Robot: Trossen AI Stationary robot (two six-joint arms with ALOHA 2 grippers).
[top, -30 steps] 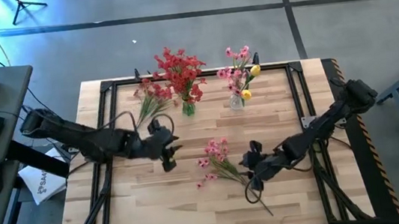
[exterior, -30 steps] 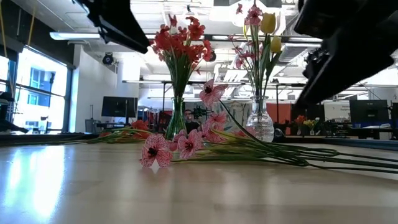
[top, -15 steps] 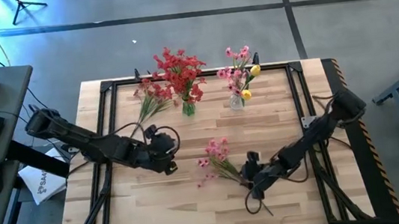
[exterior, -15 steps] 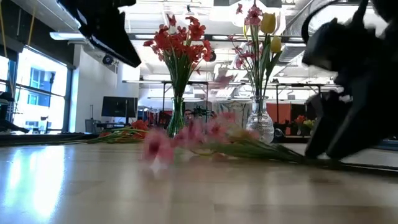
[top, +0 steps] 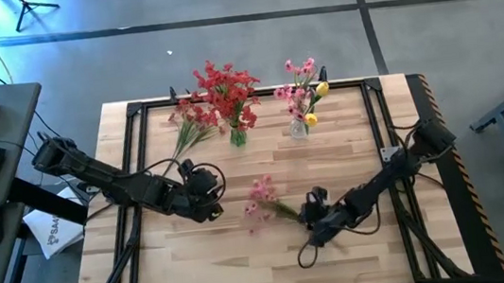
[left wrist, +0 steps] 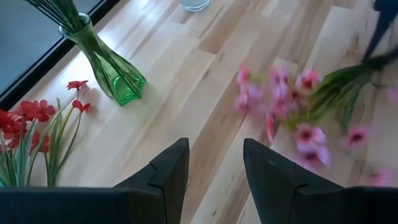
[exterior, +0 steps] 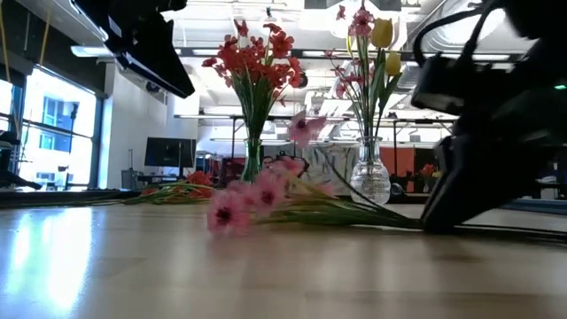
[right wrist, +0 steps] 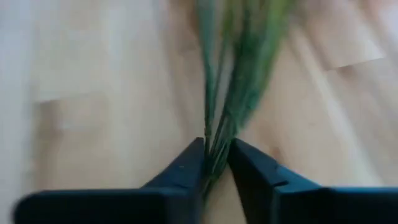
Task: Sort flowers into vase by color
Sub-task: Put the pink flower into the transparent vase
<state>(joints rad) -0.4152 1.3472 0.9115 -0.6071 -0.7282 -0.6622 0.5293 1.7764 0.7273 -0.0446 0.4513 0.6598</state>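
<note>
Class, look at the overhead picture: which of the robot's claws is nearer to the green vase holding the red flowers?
Left. The left claw sits just in front of the green vase; the right claw is farther off, gripping pink flower stems.

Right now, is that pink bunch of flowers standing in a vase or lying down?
Lying down. The pink spray lies flat on the table, its green stems pinched in the right gripper.
</note>
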